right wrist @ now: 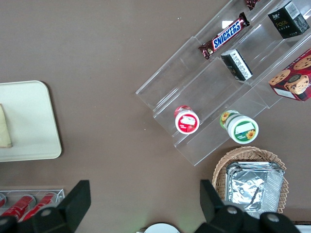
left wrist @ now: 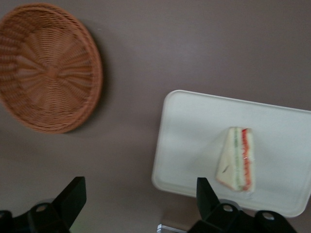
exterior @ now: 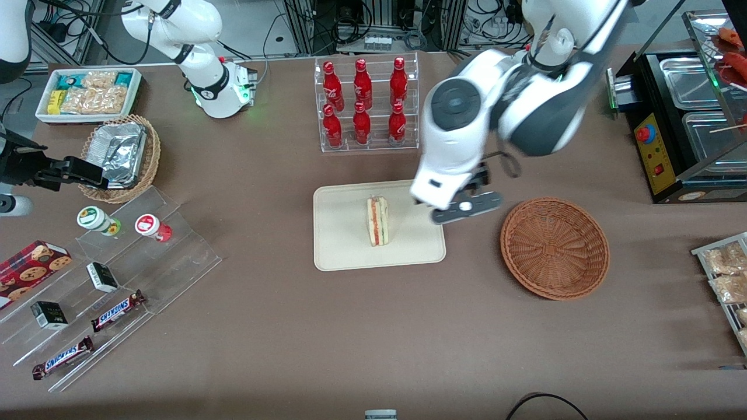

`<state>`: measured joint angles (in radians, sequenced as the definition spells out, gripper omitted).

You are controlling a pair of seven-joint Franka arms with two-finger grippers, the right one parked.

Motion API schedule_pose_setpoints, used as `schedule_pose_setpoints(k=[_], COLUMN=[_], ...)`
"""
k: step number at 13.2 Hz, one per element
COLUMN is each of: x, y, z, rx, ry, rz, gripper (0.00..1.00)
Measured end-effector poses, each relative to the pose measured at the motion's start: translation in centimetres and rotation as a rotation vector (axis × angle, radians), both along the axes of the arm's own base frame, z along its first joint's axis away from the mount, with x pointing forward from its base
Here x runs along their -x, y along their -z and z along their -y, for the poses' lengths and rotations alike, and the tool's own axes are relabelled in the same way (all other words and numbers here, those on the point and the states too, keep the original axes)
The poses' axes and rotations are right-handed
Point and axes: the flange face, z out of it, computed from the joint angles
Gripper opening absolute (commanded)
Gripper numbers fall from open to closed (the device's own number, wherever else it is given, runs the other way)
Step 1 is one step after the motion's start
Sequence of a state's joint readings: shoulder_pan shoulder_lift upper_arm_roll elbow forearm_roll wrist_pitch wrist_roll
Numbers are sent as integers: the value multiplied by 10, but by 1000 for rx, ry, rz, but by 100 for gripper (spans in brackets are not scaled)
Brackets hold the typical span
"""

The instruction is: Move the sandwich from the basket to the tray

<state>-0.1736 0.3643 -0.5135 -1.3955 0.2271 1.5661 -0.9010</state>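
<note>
Your gripper (left wrist: 136,204) hangs above the bench between tray (exterior: 344,256) and basket (exterior: 554,248), fingers (left wrist: 73,196) apart. The sandwich (exterior: 377,220) stands on the tray.

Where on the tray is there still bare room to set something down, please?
The tray is bare on both sides of the sandwich standing mid-tray. The open gripper hovers over its edge toward the empty basket, crowding that side.

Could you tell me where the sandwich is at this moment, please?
The sandwich stands on the tray, near its middle. The empty basket sits beside the tray, and the open gripper hangs above the tray's edge nearest that basket.
</note>
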Motion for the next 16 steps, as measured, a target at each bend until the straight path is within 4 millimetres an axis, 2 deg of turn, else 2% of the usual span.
schedule_pose_setpoints(k=[2, 4, 6, 10, 15, 16], x=[-9, -14, -16, -19, -18, -17], y=[-38, -61, -68, -75, -89, -91], z=[-57, -105, -135, -178, -276, -291], rx=[13, 30, 27, 38, 138, 152], ry=[19, 37, 57, 127, 187, 200], rz=[-15, -25, -37, -66, -82, -81], gripper=[100, 100, 100, 100, 100, 100])
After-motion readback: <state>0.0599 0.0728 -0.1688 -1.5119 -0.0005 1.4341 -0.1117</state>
